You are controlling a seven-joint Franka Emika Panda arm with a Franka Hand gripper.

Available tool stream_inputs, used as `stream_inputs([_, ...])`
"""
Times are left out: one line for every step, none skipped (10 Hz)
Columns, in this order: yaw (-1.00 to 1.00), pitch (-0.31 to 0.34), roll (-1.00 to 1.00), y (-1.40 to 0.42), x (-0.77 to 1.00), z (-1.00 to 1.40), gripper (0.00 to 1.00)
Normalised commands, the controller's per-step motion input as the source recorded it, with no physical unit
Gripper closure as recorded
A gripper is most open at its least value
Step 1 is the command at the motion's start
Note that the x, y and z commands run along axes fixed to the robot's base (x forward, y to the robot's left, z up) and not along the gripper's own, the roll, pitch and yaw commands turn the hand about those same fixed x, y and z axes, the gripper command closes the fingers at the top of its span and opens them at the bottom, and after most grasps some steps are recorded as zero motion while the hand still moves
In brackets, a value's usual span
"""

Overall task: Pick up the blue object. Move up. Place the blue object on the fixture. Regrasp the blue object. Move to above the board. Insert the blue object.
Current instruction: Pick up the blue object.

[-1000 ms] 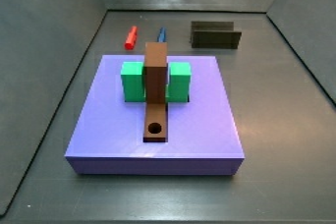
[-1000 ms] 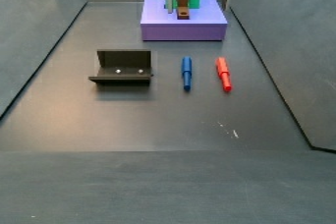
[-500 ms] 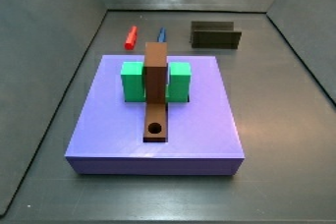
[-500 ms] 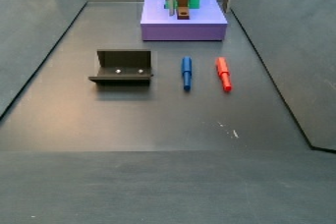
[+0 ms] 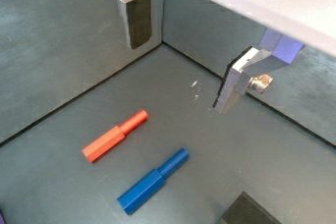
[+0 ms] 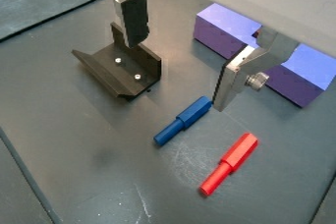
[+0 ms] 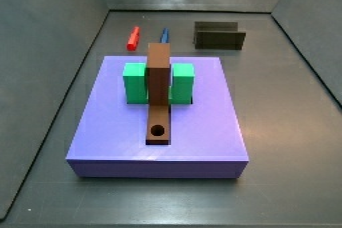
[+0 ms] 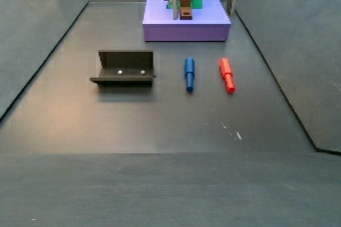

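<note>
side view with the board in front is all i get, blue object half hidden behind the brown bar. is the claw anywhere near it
observer: not touching it. the claw hangs above the floor, with the blue object below it in both wrist views.
operator: open or shut
observer: open, nothing between its fingers.
operator: is the blue object lying clear
observer: yes, flat on the floor between the fixture and the red peg, touching neither.
</note>
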Motion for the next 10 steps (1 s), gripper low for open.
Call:
stream_inputs([0.0,0.0,0.0,0.0,0.0,-0.09,0.0])
stream_inputs([0.0,0.0,0.0,0.0,0.0,-0.09,0.0])
stream_inputs([0.0,0.0,0.0,0.0,0.0,-0.09,0.0])
stream_inputs([0.0,0.0,0.0,0.0,0.0,-0.1,0.0])
stream_inputs([0.0,-0.003,0.0,0.0,0.0,-0.1,0.0])
stream_inputs([0.0,-0.003,0.0,0.0,0.0,-0.1,0.0])
stream_inputs([0.0,-0.003,0.0,0.0,0.0,-0.1,0.0])
stream_inputs([0.0,-0.003,0.0,0.0,0.0,-0.09,0.0])
stream_inputs([0.0,-0.003,0.0,0.0,0.0,-0.09,0.0])
stream_inputs([0.0,0.0,0.0,0.0,0.0,0.0,0.0])
